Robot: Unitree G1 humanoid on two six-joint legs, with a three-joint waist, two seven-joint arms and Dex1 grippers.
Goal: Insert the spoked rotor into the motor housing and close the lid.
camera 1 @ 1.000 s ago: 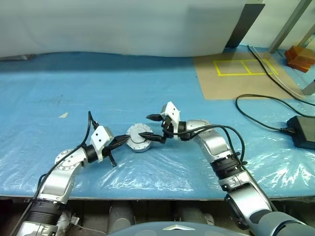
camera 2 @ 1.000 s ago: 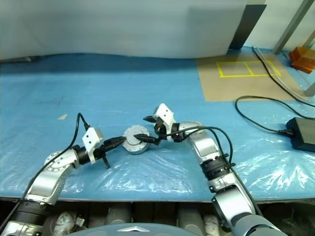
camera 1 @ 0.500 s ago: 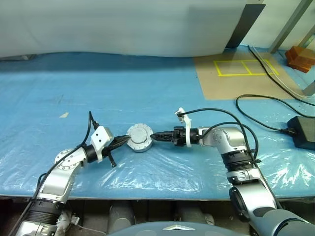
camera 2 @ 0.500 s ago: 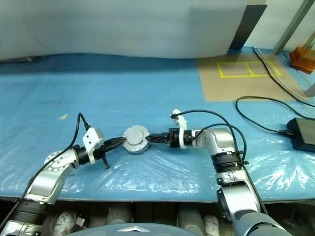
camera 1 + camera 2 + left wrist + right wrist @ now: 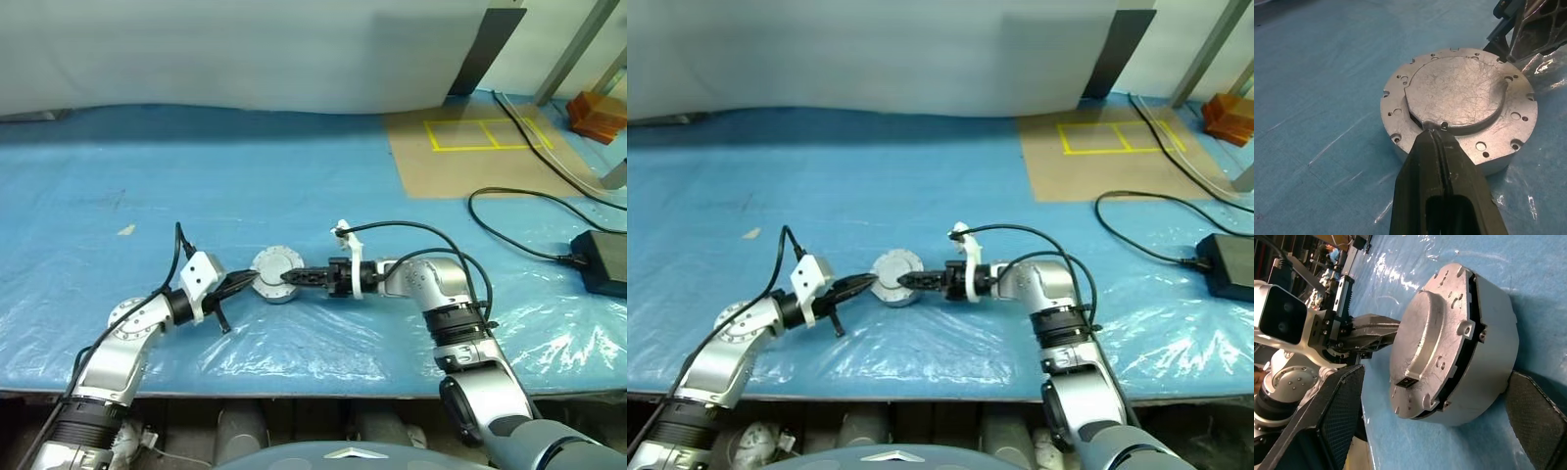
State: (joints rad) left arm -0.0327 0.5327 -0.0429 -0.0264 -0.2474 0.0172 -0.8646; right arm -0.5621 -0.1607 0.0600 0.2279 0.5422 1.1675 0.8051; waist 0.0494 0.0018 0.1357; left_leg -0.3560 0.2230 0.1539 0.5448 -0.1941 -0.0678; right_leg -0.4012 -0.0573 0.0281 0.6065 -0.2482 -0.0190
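Lid (image 5: 1458, 93) on one housing (image 5: 1484, 357), apparently seated

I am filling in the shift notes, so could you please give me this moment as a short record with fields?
Surface: table under a blue plastic sheet
Motor housing: round silver puck resting on the sheet, between the two grippers
Lid: grey metal disc seated on top of the housing
Left gripper: fingers shut, tips at the edge of the lid's raised plate
Right gripper: open, one finger on each side of the housing
Nearby: black cable and black power adapter on the robot's right
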